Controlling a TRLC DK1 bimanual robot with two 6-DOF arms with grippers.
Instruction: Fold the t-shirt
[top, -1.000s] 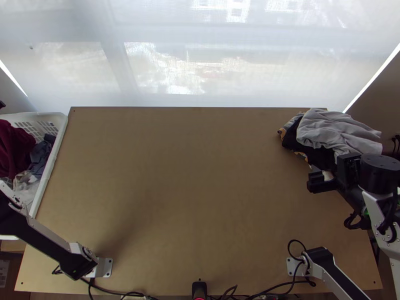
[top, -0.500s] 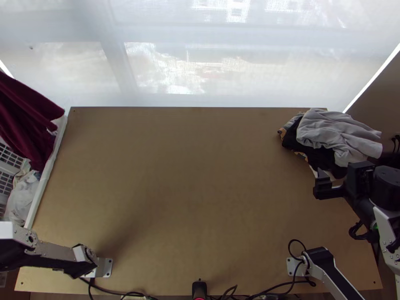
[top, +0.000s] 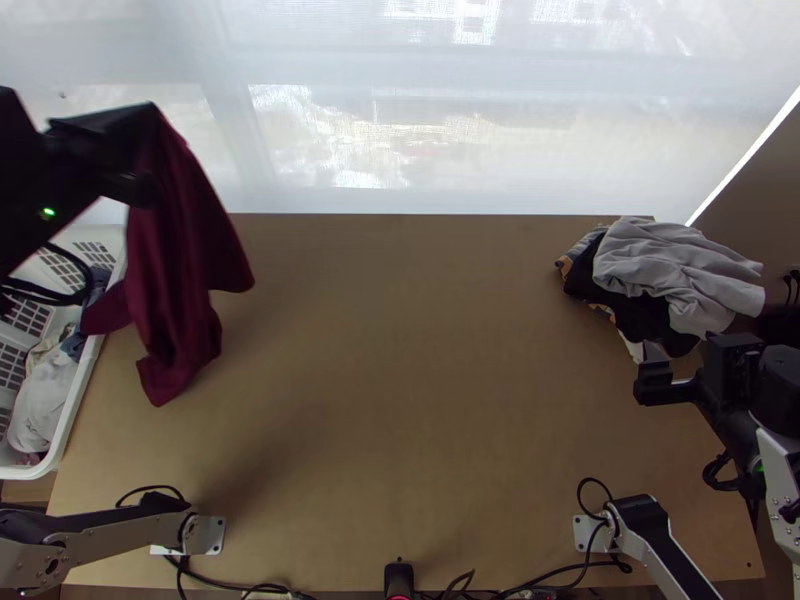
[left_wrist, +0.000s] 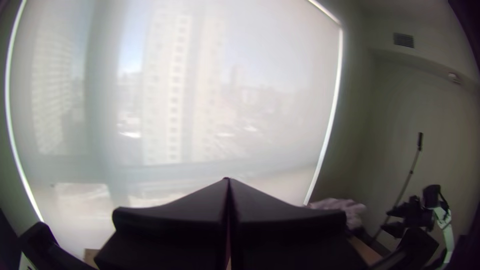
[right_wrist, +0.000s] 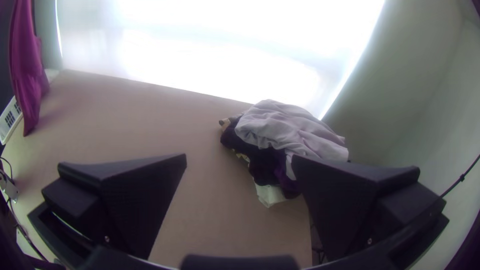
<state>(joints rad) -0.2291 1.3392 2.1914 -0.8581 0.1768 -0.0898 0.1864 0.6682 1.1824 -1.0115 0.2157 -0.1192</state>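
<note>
Holds maroon t-shirt (top: 178, 270) aloft in closed left gripper (left_wrist: 228, 182); leaves spreading and folding undone; presents right gripper (right_wrist: 240, 159) wide open, empty.

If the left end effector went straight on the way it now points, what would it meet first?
Probably the big window: the left end effector, holding the maroon cloth, points towards it, though depth is unclear.

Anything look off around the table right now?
The clothes heap looks askew: its grey top garment juts past the right-hand edge of the table, so it may slip. Otherwise nothing stands out.
</note>
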